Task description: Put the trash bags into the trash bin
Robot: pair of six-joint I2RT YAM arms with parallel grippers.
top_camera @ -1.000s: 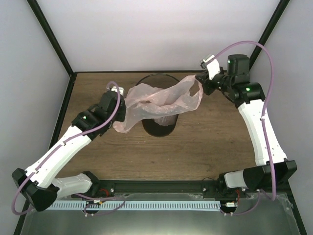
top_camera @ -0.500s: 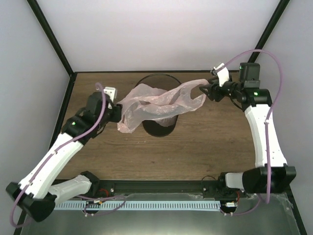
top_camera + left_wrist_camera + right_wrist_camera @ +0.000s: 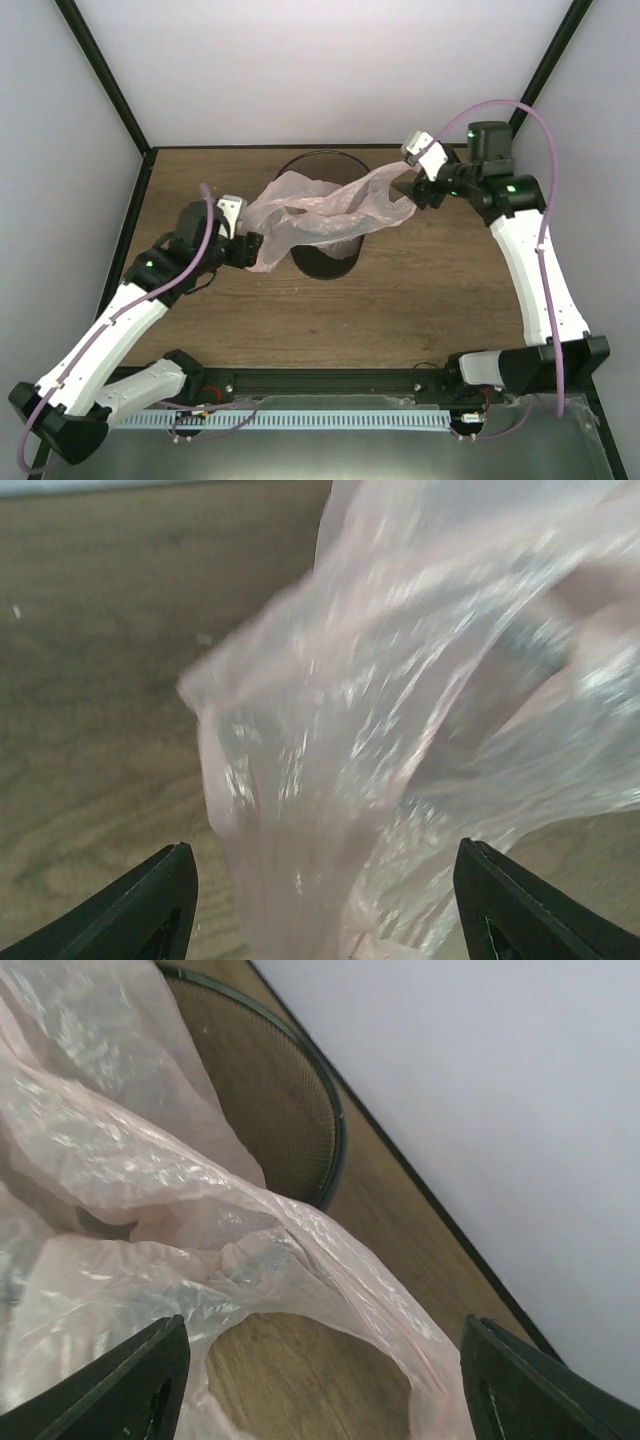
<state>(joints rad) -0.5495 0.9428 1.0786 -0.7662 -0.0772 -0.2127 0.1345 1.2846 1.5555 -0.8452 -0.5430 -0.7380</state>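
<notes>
Top external view, entry by item.

1. Trash bag (image 3: 320, 210): thin pale-pink see-through film, crinkled. It is slung between the two grippers and sags across the mouth of the bin. One end runs to the left gripper, and a loop handle reaches to the right gripper. Print on the film cannot be read in any view.

2. Trash bin (image 3: 325, 262): round, black, with mesh walls, standing upright on the wooden table (image 3: 420, 290). It sits between the two grippers and lower than both, to the right of the left one and to the left of the right one. Most of its opening is covered by the bag.

3. Left gripper (image 3: 250, 250): level with the near side of the bin, touching the bag's lower end.

4. Right gripper (image 3: 405, 183): just beside the bin's far right rim, at the handle loop.

Left wrist view: the left gripper (image 3: 322, 845) has its fingers spread wide. The bag (image 3: 400, 730) hangs straight ahead and trails down between them over the table (image 3: 90, 630). No pinch is visible.

Right wrist view: the right gripper (image 3: 325, 1320) is likewise spread. The bag (image 3: 130, 1160) fills the space ahead and to its left. The handle loop lies between the fingers, with the table (image 3: 310, 1370) showing through it. The bin (image 3: 270, 1090) stands ahead beyond the film. I cannot tell whether the loop is caught on a finger.
</notes>
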